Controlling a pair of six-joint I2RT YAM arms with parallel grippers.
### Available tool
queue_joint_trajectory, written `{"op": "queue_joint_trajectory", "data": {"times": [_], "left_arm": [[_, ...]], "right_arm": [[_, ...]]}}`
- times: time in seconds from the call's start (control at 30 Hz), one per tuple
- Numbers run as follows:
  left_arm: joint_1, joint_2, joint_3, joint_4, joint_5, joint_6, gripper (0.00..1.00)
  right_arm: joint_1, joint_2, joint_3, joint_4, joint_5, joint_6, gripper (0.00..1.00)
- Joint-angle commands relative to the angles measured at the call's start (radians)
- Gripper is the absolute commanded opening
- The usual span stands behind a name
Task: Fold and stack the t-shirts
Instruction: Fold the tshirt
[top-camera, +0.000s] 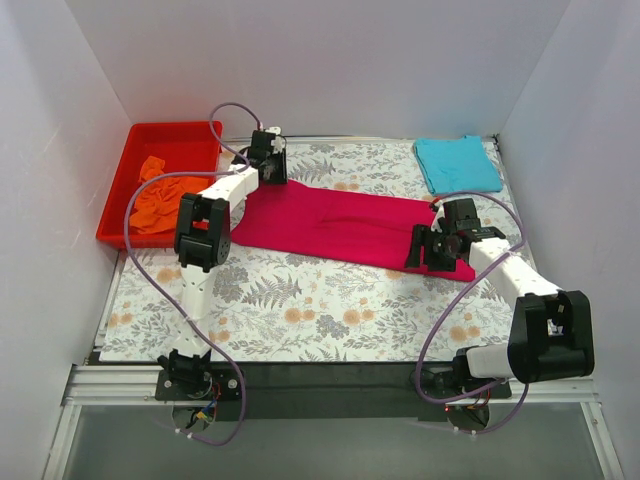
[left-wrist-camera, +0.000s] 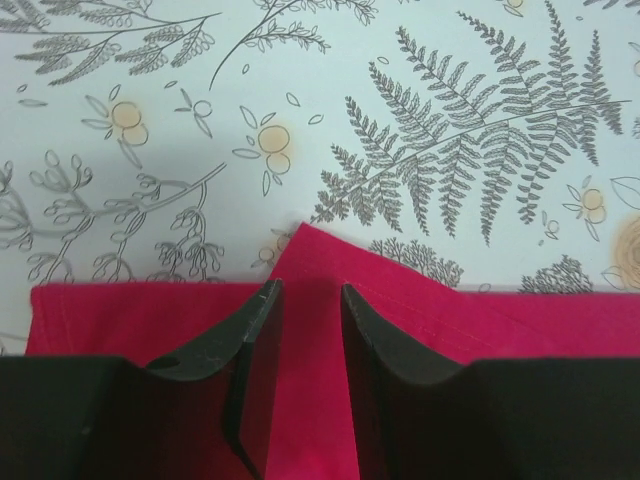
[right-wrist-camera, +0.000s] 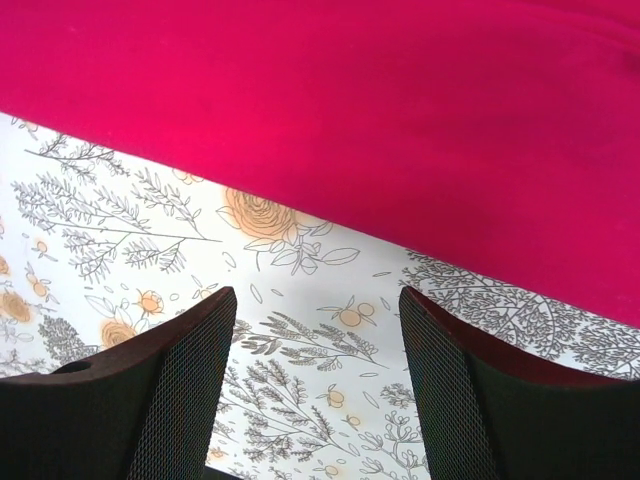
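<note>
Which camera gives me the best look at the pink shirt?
Top external: it shows the whole pink shirt spread out flat. Left wrist shows only a corner of it, and right wrist only one edge.

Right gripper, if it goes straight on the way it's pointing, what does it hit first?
Most likely the tablecloth, just short of the pink shirt: the right gripper shows only bare cloth between its open fingers. Depth is unclear, so the shirt's edge could come first.
</note>
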Motion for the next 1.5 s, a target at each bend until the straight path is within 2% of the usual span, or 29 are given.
{"op": "queue_joint_trajectory", "data": {"times": [0.0,0.3,0.77,0.83,0.9,0.93,0.97,1.03,1.47], "left_arm": [[0.005,0.000,0.078,0.027,0.038,0.075,0.29],[0.007,0.062,0.086,0.099,0.027,0.092,0.34],[0.007,0.099,0.035,0.099,0.021,0.115,0.34],[0.005,0.106,0.033,0.098,0.027,0.110,0.31],[0.005,0.111,0.030,0.098,0.030,0.106,0.24],[0.005,0.111,0.029,0.098,0.033,0.106,0.19],[0.005,0.112,0.029,0.098,0.036,0.106,0.07],[0.005,0.105,0.026,0.096,0.048,0.103,0.00],[0.005,-0.073,-0.011,0.138,0.065,0.037,0.00]], "right_arm": [[0.016,0.008,0.037,-0.021,-0.038,-0.020,0.62],[0.021,0.023,0.029,-0.024,-0.043,-0.014,0.62],[0.021,0.049,0.046,-0.023,-0.044,-0.005,0.62],[0.021,0.049,0.046,-0.023,-0.046,-0.007,0.62],[0.021,0.048,0.046,-0.023,-0.046,-0.005,0.61],[0.021,0.048,0.045,-0.023,-0.046,-0.004,0.62],[0.021,0.048,0.043,-0.023,-0.046,-0.005,0.62],[0.022,0.048,0.042,-0.023,-0.044,-0.005,0.61],[0.021,0.060,0.051,-0.013,-0.043,-0.014,0.62]]}}
